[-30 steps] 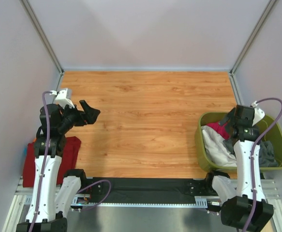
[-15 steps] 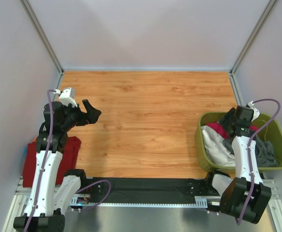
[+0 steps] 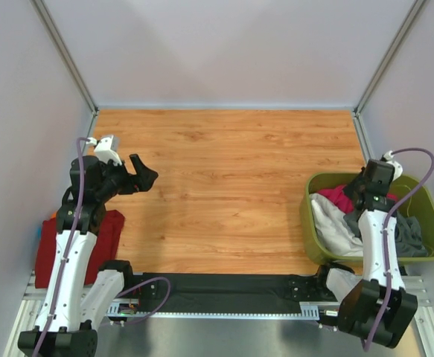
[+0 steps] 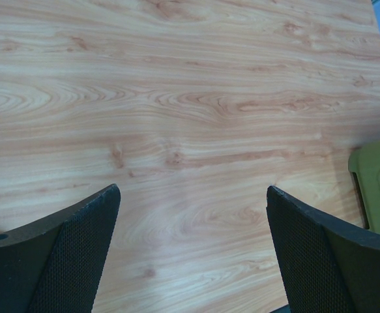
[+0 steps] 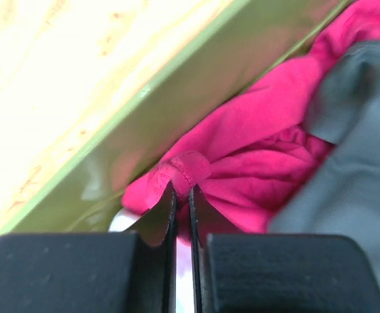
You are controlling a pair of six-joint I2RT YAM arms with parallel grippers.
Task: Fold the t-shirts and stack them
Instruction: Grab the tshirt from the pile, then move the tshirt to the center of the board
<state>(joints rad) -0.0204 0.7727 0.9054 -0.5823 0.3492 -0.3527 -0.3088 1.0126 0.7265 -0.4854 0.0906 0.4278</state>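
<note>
- The right gripper [image 5: 182,195] is pinching a fold of the pink shirt [image 5: 255,130] — inside the green bin [image 5: 176,85], at the right.
- The left gripper [image 4: 191,192] is hanging over the table [image 4: 176,98], jaws spread wide.
- A red shirt [image 3: 106,234] is lying near-left.

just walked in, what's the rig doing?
The right gripper is down in the olive-green bin, shut on a fold of the magenta-pink t-shirt. The left gripper hangs open over the wooden table, holding nothing. A dark red shirt lies at the table's near-left edge; a white shirt and a grey shirt sit in the bin.
</note>
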